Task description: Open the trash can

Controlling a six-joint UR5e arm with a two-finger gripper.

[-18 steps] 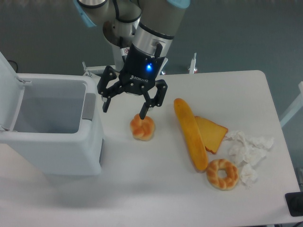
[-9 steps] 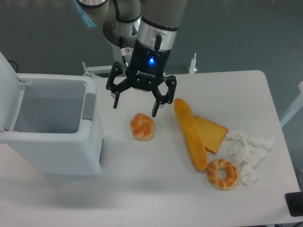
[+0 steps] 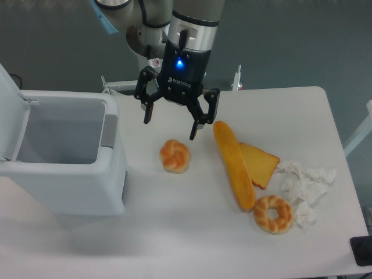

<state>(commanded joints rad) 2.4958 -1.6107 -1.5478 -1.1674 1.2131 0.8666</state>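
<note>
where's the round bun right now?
The round bun sits on the table left of centre, between the open trash can and the baguette, below the open gripper.

Bread and crumpled paper on a white table

A white rectangular table (image 3: 192,232) carries a small round knotted bread roll (image 3: 175,156), golden brown, lying apart from the rest. To its right a long golden baguette (image 3: 233,164) lies lengthwise, slightly tilted, with a flat slice of yellow-orange toast (image 3: 261,164) touching its right side and partly tucked under it. Just beside the baguette's lower end sits a ring-shaped braided pastry (image 3: 272,214), pale brown. A heap of crumpled white tissue paper (image 3: 305,187) lies right of the toast, reaching down beside the ring. A dark object (image 3: 361,251) shows at the lower right corner, cut off by the edge.
</note>
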